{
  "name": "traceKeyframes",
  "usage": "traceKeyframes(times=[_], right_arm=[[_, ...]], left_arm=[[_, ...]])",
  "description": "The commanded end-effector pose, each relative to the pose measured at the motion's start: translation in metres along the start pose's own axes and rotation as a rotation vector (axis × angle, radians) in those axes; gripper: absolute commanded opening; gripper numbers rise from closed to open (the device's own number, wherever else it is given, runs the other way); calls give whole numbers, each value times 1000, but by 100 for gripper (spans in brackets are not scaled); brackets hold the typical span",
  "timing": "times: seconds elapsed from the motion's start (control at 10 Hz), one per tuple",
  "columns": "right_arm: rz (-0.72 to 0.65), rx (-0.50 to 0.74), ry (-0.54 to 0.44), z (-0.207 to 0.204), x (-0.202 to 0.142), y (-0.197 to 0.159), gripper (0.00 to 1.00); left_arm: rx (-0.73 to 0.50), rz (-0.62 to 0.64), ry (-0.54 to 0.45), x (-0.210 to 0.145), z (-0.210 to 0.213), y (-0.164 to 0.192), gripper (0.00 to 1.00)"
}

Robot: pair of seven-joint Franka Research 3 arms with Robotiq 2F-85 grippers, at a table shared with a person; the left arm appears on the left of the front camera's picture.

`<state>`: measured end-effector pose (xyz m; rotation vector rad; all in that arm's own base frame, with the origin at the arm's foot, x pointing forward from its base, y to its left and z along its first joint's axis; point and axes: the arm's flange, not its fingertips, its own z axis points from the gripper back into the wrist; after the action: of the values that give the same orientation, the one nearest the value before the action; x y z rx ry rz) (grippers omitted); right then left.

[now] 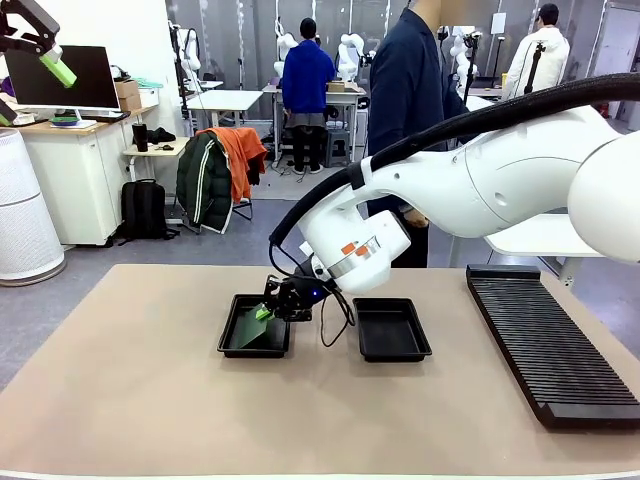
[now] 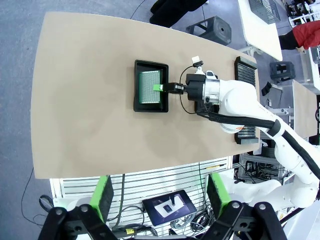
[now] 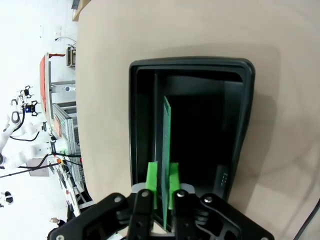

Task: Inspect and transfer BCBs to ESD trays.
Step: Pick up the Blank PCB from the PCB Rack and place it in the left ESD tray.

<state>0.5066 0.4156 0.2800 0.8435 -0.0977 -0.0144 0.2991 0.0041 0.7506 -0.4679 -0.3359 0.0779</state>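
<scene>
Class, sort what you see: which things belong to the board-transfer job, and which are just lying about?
Job: BCB; left ESD tray; right ESD tray; slotted rack; right gripper, at the BCB.
Lying about: backpack; jackets on chair.

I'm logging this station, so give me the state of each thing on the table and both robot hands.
Board: down in the left tray, one edge between the pads of the right hand.
Left tray: holds the board.
Right tray: empty.
Right hand: at the board's edge; grip unclear.
Left hand: open, raised, holding nothing.
</scene>
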Motion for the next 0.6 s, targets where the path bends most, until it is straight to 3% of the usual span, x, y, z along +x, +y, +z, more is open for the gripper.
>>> traceKeyframes(times=[0.0,0.5], right_arm=[[-14,-50,-22,-7,2,11,26],[24,-190,-47,3,-7,44,58]], left_arm=[[0,3,-2,0,-1,1,100],[0,3,-2,0,-1,1,100]])
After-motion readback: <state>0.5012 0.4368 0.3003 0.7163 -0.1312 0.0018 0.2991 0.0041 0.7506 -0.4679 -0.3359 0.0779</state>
